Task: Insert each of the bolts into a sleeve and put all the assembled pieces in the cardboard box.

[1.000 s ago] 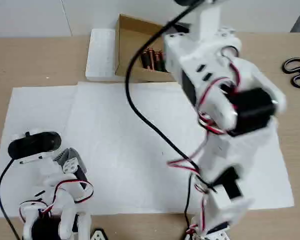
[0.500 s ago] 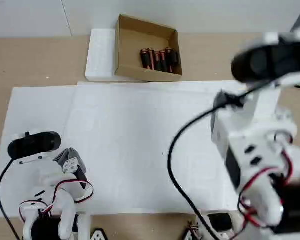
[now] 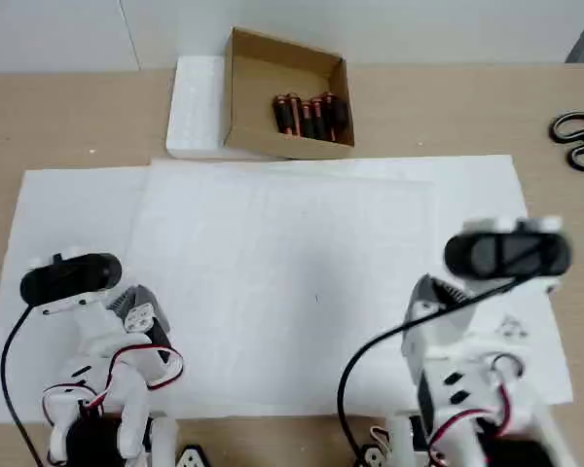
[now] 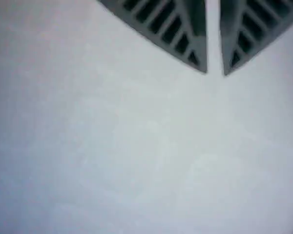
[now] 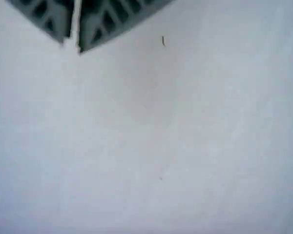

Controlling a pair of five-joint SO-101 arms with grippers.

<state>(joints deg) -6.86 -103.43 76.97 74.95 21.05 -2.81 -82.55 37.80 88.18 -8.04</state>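
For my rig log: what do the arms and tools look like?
Both arms are white plastic with black cameras, red wires and black cables. The left tool and right tool have grey ribbed fingers.

No writing, label or number is legible.

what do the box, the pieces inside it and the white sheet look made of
Cardboard box: brown cardboard, matte, with thin raw-edged walls.
Assembled pieces: probably metal, from the coppery sheen and dark ends; coated plastic can't be ruled out.
White sheet: paper or thin foam, flat matte white; which one is unclear.
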